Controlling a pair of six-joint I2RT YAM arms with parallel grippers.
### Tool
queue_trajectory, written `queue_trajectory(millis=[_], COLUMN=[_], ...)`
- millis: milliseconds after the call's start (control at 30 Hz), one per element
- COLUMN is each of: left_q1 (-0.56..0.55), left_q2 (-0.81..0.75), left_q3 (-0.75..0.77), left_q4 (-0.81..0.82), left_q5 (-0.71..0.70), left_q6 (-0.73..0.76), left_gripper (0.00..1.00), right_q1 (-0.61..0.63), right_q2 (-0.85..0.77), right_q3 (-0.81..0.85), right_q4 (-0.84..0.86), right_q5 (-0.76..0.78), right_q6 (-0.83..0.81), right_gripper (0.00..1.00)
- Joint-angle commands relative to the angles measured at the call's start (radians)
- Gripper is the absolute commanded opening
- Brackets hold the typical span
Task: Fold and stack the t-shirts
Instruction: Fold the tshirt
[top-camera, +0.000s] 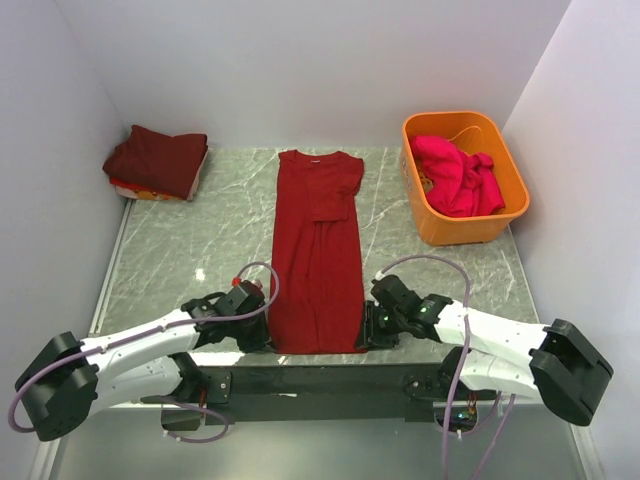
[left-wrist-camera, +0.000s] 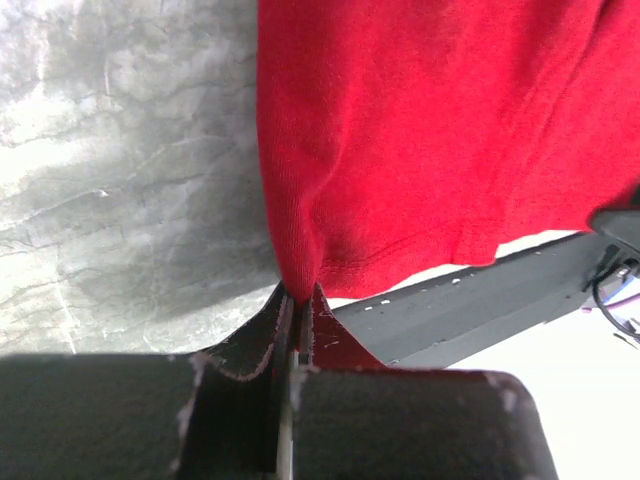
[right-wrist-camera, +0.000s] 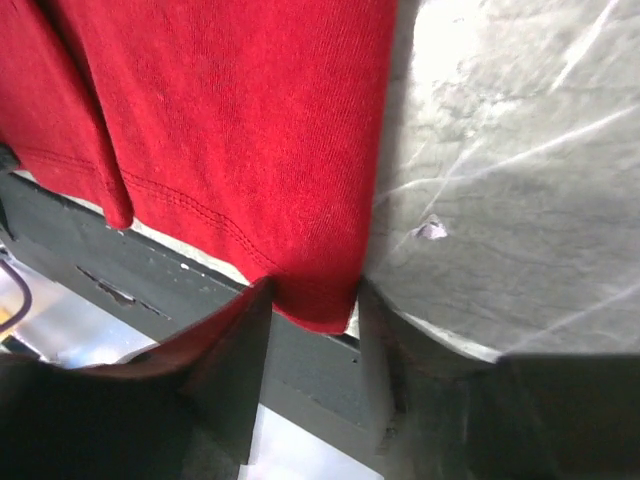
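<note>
**Item 1: red t-shirt** (top-camera: 317, 250), count one. It lies flat on the desk (top-camera: 190, 240), already folded lengthwise into a narrow strip, with the collar at the far end and the hem towards my bases. All places below are given from it.

**Item 2: left jaws**, one pair. They are clenched on the strip's near-left hem corner, with the cloth pinched flat between them.

**Item 3: right jaws**, one pair. They are released and stand apart on either side of the near-right hem corner. The corner lies between them, ungripped.

**Item 4: folded stack** (top-camera: 155, 158), one pile, left of the strip's collar end and apart from it. The top piece is dark red and a brighter edge shows beneath. I count at least two pieces but cannot read the exact number.

**Item 5: orange tub** (top-camera: 470, 232), count one, right of the collar end.

**Item 6: magenta t-shirt** (top-camera: 455, 175), crumpled inside the tub. It looks like one, as far as I can tell.

**Handling note (my judgement):** The step in hand is the crosswise fold.
- I should close my right jaws on every layer of that corner before any lift.
- Both corners should then rise together, with the hem kept level and lightly taut.
- I carry the hem towards the collar and lay edge on edge, low enough that the lengthwise fold does not fall open.
</note>
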Motion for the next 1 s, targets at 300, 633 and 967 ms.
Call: queue_trajectory(millis=[300,633,967], left_q1=[-0.006,-0.004,0.055], left_q2=[-0.178,-0.175,0.013], left_q3=[-0.063,0.104,0.333], left_q4=[-0.042,-0.068,-0.048], left_q5=[0.018,-0.093,-0.348], left_q6=[-0.098,-0.023,0.067], left_gripper=[0.01,0.01,0.01], right_q1=[0.131,0.123,0.007], right_q2=[-0.103,-0.115,0.011], right_q3=[-0.046,0.115,0.344], right_q4=[-0.017,-0.127,-0.069], right_q5=[0.055,0.241,0.466], right_q6=[0.184,0.094,-0.121], right_gripper=[0.00,0.00,0.00])
